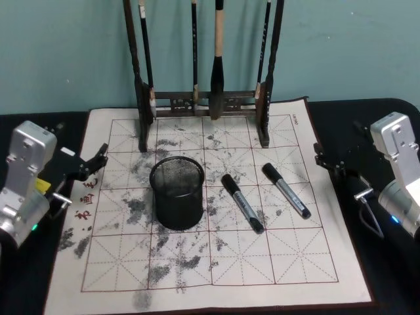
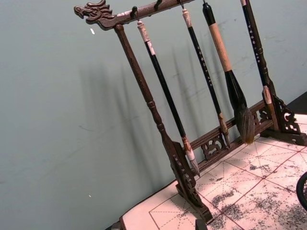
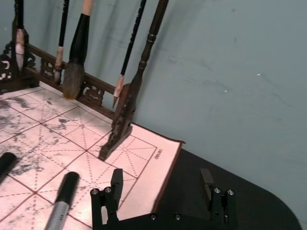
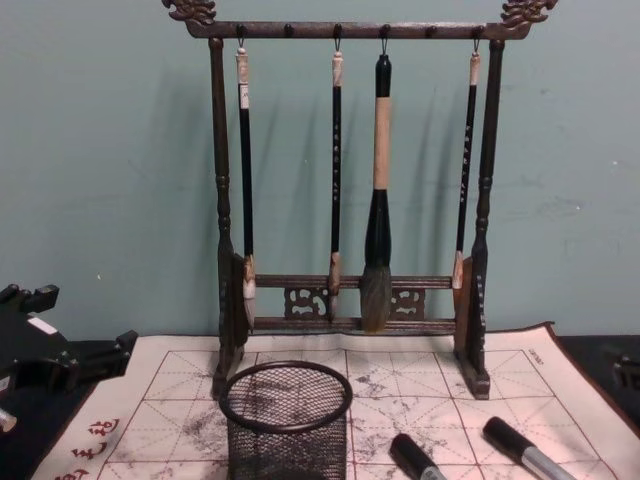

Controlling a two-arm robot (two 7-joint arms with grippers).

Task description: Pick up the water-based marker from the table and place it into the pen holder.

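Head view shows a marker (image 1: 241, 202) flat on the mat (image 1: 262, 262), right of the pen holder (image 1: 177, 203), a second marker (image 1: 286, 190) beside it. Left gripper (image 1: 84, 172) and right gripper (image 3: 161, 182) wait, fingers apart. A bad pinch could roll it or bump both.

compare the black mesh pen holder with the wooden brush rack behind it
The pen holder is a short black mesh cup; the brush rack is a tall brown wooden frame. The pen holder looks empty; the brush rack has four brushes hanging from its bar. The pen holder stands in the middle of the mat, the brush rack at its far edge. Both stand upright, clear of the left gripper and right gripper at the sides.
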